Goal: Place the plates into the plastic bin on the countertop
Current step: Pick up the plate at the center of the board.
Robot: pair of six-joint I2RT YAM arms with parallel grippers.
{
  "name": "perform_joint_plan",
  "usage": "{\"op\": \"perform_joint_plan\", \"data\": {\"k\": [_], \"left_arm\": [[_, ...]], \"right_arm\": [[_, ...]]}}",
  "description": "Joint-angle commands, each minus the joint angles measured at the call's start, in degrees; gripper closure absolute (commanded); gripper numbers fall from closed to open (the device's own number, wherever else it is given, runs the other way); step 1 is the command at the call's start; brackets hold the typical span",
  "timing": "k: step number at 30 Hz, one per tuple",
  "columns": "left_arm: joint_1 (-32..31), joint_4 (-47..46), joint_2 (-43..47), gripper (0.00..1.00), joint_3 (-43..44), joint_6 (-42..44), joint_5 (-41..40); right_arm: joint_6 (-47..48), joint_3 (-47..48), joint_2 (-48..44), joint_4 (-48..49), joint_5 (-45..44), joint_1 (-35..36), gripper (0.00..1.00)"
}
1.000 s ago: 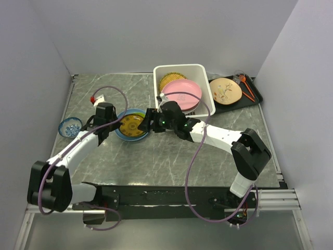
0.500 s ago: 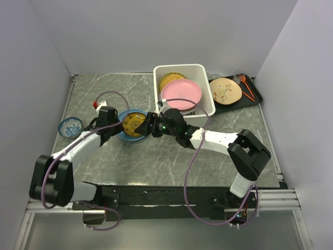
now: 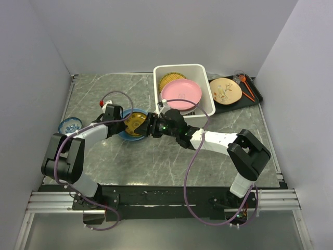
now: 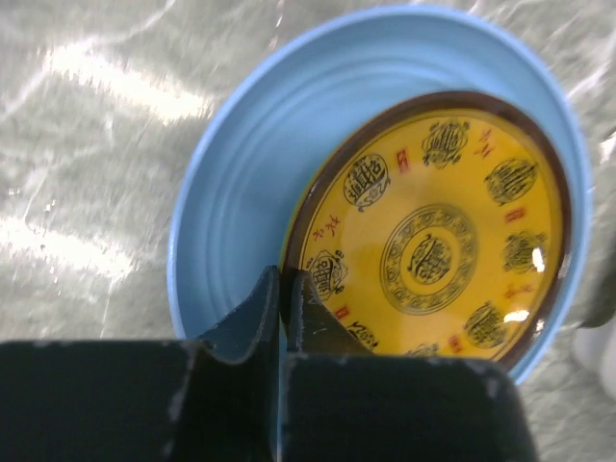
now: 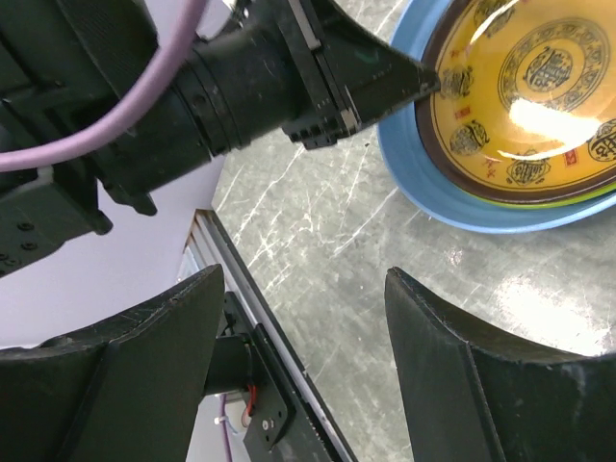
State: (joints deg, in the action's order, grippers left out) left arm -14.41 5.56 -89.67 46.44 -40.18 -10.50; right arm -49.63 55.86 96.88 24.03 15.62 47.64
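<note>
A yellow plate point(image 4: 433, 250) with a dark rim and round emblems lies inside a light blue plate point(image 4: 250, 173) on the countertop point(image 3: 156, 156). My left gripper point(image 4: 285, 281) is shut on the yellow plate's near rim, coming at it from the left point(image 3: 123, 125). My right gripper point(image 5: 308, 318) stands open just right of the stack point(image 3: 148, 125), nothing between its fingers. In the right wrist view the left gripper's tip point(image 5: 385, 72) meets the yellow plate point(image 5: 539, 87) above the blue plate point(image 5: 462, 197). The white plastic bin point(image 3: 182, 67) holds a pink plate point(image 3: 181, 94) over a yellow lattice plate point(image 3: 170, 79).
A cream plate with a branch point(image 3: 225, 90) lies on a black tray point(image 3: 256, 98) at the back right, beside red utensils point(image 3: 245, 87). A small blue patterned bowl point(image 3: 69, 126) sits at the left edge. Grey walls close in three sides.
The left arm has folded in, and its gripper opened and shut again on the yellow plate's rim. The right gripper has shifted slightly left towards the stack and stayed open.
</note>
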Motion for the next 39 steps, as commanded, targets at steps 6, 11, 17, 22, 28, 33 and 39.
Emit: {"op": "perform_joint_plan", "data": {"k": [6, 11, 17, 22, 28, 33, 39], "left_arm": [[0.0, 1.6, 7.7, 0.99, 0.5, 0.0, -1.6], [0.4, 3.6, 14.2, 0.99, -0.1, -0.6, -1.2], [1.1, 6.6, 18.3, 0.99, 0.2, -0.4, 0.1], [1.3, 6.6, 21.4, 0.99, -1.8, -1.0, 2.1], [1.4, 6.5, 26.8, 0.99, -4.2, -1.9, 3.7], [1.5, 7.1, 32.4, 0.99, -5.1, -2.3, 4.8], [1.6, 7.5, 37.4, 0.99, -6.2, -2.1, 6.8]], "right_arm": [[-1.6, -2.5, 1.3, -5.8, -3.2, -0.8, 0.25], [-1.9, -2.7, 1.5, -5.6, -3.2, -0.8, 0.25], [-2.5, -3.1, 1.9, -4.6, -2.6, -0.8, 0.25], [-3.2, -4.0, 2.1, -3.9, -2.4, -0.7, 0.25], [-3.7, -5.2, 0.8, -3.1, -2.7, -0.8, 0.25], [-3.7, -5.1, -0.3, -4.4, -3.1, -0.8, 0.25], [-3.7, -5.8, -2.0, -6.1, -4.5, -1.1, 0.25]]}}
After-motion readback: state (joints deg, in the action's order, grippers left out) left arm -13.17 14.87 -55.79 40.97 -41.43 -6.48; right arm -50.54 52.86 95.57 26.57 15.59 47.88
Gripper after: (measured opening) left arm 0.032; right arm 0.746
